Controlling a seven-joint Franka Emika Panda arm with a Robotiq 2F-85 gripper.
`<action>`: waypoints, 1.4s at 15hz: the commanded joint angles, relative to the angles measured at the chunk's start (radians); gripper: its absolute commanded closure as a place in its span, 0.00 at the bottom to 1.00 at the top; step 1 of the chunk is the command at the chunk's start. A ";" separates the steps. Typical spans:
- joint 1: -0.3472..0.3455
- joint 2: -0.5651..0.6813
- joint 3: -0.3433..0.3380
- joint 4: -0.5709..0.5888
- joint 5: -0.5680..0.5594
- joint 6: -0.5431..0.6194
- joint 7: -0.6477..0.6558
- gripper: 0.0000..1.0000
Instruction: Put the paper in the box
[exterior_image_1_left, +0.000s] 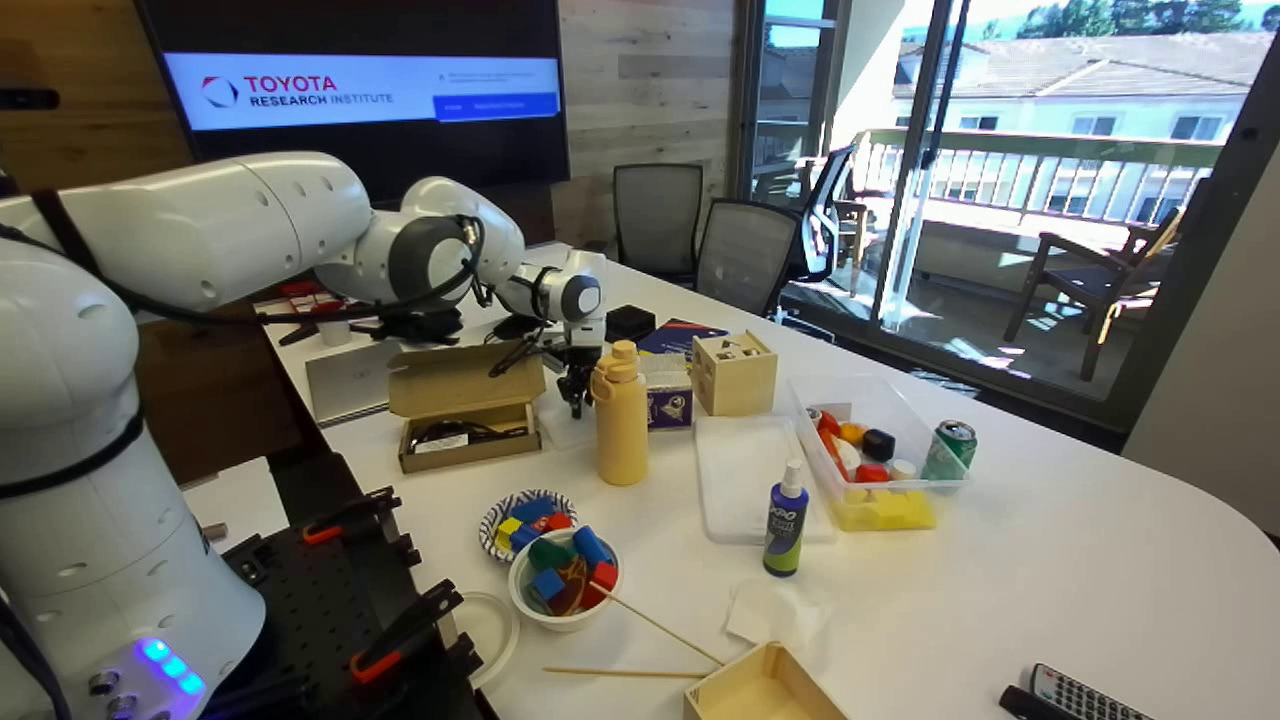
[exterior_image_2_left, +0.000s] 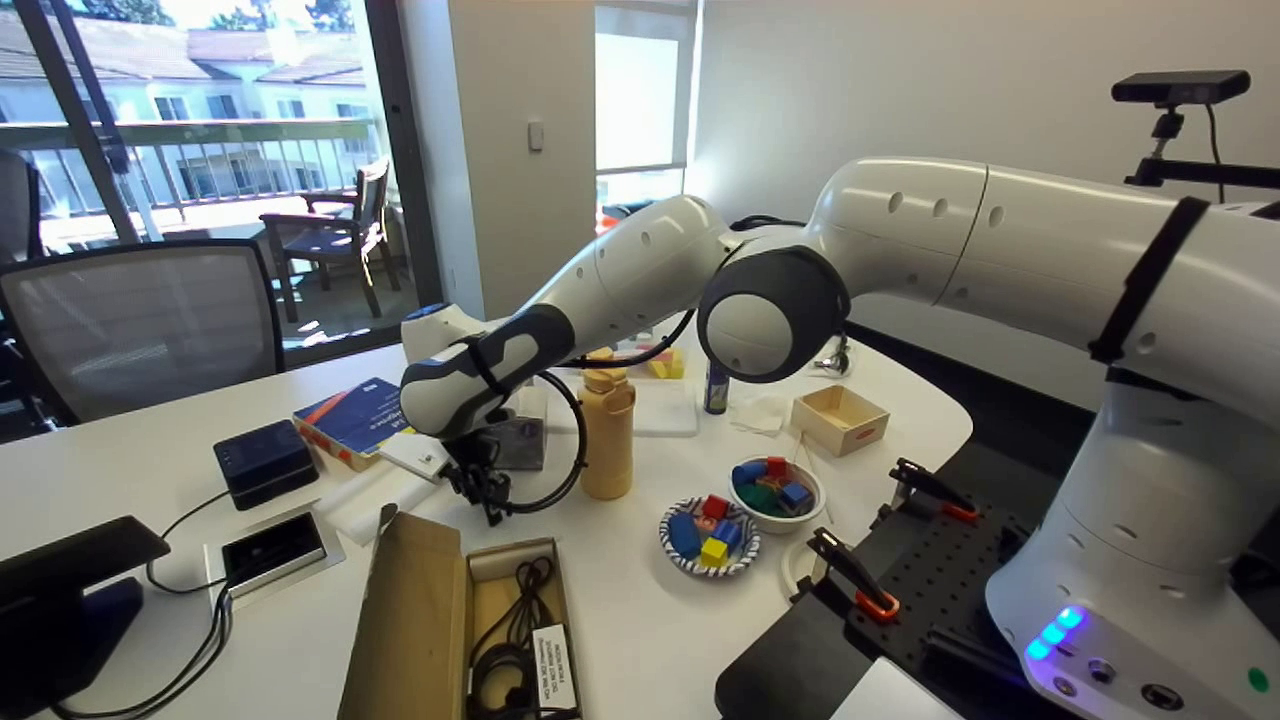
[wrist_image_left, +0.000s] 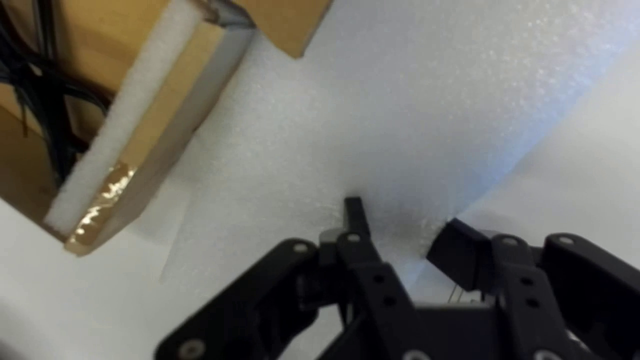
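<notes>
– Where does the paper (wrist_image_left: 320, 135) lie from our tool (wrist_image_left: 404, 237)?
– Right below it on the desk (exterior_image_1_left: 920, 610), beside the cardboard box (wrist_image_left: 149, 130); in the wrist view its long axis slants up to the right, roughly along the box's near wall.
– Do we have hold of it?
– Our fingers (wrist_image_left: 356, 217) stand partway apart, one over the paper, one by its long edge, with nothing visibly clamped; whether they touch it, we can't tell

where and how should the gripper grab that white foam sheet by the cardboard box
Probably pinch the foam sheet from above, near its long edge away from the cardboard box: it lies flat, the open gripper is near that edge, and the box crowds the opposite side.
</notes>
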 joint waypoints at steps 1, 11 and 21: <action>-0.006 -0.001 0.015 -0.028 0.015 -0.004 0.019 1.00; 0.039 -0.050 -0.049 0.158 -0.069 -0.156 0.008 0.97; 0.094 -0.205 -0.056 0.195 -0.122 -0.308 -0.152 0.97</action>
